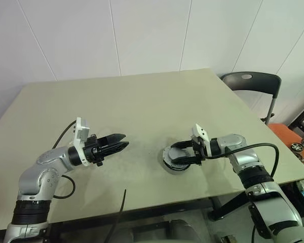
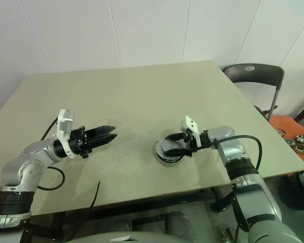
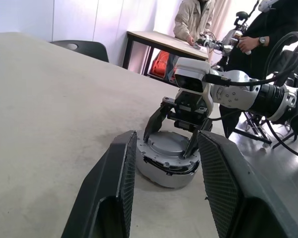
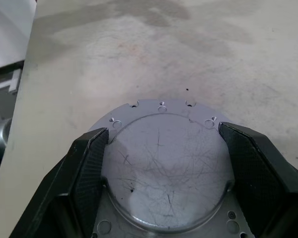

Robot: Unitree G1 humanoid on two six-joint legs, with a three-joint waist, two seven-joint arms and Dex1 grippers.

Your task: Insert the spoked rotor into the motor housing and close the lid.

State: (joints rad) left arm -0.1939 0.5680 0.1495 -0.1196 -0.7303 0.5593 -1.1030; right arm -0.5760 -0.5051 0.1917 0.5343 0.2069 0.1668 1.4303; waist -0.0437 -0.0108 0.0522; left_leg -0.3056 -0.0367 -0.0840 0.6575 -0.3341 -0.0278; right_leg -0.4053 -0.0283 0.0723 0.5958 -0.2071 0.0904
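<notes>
The motor housing [image 3: 165, 174], a short silvery cylinder, stands on the table [image 1: 142, 101] right of centre. The lid [image 4: 164, 158], a grey scratched disc with a flange of small holes, lies on top of it, slightly askew with a dark gap at one side. My right gripper [image 1: 172, 156] reaches in from the right and is shut on the lid, one finger on each side of its raised round part. My left gripper [image 1: 122, 142] hovers to the left of the housing, pointing at it, open and empty. The spoked rotor is hidden.
A dark chair [image 1: 253, 81] stands past the table's far right corner. A loose black cable [image 1: 119, 212] crosses the front edge. An orange surface with small wheels [image 1: 296, 144] sits to the right. People [image 3: 193, 20] stand at another table beyond.
</notes>
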